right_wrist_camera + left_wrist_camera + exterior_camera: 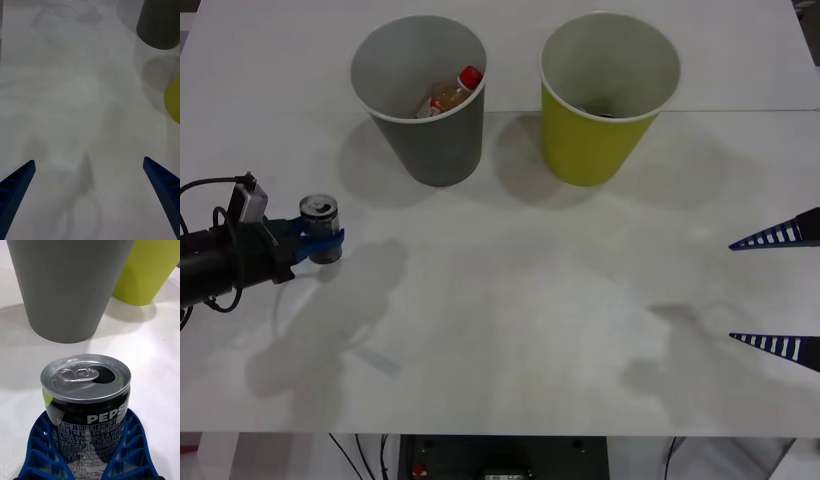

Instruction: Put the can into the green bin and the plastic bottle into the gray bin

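On the white counter (510, 330), the left gripper (320, 243) pinches the small dark gray metal can (319, 220) upright. The large dark gray tapered bin (425, 95) holds the clear red-capped plastic bottle (452, 92); beside it stands the yellow-green tapered bin (605, 100). The right gripper (780, 292) hangs spread wide.

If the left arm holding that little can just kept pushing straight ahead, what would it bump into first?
Probably the gray bin: seen from the left gripper, it stands directly beyond the can, with the green bin off to the side.

white table (510, 330) | seam across far side | soft shadows
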Controlling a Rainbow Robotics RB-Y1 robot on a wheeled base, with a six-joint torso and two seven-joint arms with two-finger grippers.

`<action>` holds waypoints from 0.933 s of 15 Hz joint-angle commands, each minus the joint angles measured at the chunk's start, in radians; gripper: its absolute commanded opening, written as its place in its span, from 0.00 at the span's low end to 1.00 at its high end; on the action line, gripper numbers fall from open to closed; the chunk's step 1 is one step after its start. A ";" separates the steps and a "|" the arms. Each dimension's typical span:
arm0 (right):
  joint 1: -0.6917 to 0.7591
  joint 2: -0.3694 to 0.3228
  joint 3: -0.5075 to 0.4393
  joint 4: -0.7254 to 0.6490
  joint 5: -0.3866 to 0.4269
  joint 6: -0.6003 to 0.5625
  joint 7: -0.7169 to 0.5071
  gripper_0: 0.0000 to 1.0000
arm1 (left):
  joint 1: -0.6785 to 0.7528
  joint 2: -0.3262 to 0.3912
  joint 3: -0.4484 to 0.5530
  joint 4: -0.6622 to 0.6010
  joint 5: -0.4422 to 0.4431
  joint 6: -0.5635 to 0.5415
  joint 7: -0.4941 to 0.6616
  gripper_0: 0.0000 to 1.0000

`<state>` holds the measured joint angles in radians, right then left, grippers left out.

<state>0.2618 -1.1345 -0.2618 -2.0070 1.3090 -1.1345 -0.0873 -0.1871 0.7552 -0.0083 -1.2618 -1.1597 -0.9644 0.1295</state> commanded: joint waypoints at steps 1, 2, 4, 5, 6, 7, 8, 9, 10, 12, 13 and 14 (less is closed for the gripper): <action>0.000 0.000 0.000 0.000 0.000 0.000 0.000 1.00 | 0.020 0.059 0.017 -0.074 -0.034 -0.069 0.156 0.00; 0.000 0.000 0.000 0.000 0.000 0.000 0.000 1.00 | 0.020 0.089 0.036 -0.107 -0.071 -0.106 0.208 0.00; 0.000 0.000 0.000 0.000 0.000 0.000 0.000 1.00 | 0.020 0.122 0.083 -0.192 -0.179 -0.157 0.275 0.00; 0.000 0.000 0.000 0.000 0.000 0.000 0.000 1.00 | 0.018 0.141 0.116 -0.260 -0.276 -0.192 0.331 0.00; 0.000 0.000 0.000 0.000 0.000 0.000 0.000 1.00 | 0.018 0.147 0.139 -0.317 -0.345 -0.220 0.380 0.00; 0.000 0.000 0.000 0.000 0.000 0.000 0.000 1.00 | 0.018 0.145 0.165 -0.384 -0.422 -0.255 0.457 0.00; 0.000 0.000 0.000 0.000 0.000 0.000 0.000 1.00 | 0.015 0.145 0.179 -0.458 -0.502 -0.290 0.539 0.00; 0.000 0.000 0.000 0.000 0.000 0.000 0.000 1.00 | 0.008 0.145 0.182 -0.522 -0.569 -0.324 0.605 0.00; 0.000 0.000 0.000 0.000 0.000 0.000 0.000 1.00 | -0.008 0.145 0.183 -0.590 -0.637 -0.376 0.679 0.00; 0.000 0.000 0.000 0.000 0.000 0.000 0.000 1.00 | -0.089 0.112 0.183 -0.665 -0.733 -0.520 0.776 0.00; 0.000 0.000 0.000 0.000 0.000 0.000 0.000 1.00 | -0.126 0.089 0.183 -0.683 -0.759 -0.576 0.789 0.00; 0.000 0.000 0.000 0.000 0.000 0.000 0.000 1.00 | -0.146 0.072 0.183 -0.702 -0.773 -0.606 0.794 0.00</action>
<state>0.2618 -1.1345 -0.2618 -2.0070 1.3090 -1.1345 -0.0873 -0.3163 0.8400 0.1749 -1.9502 -1.9213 -1.5447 0.9182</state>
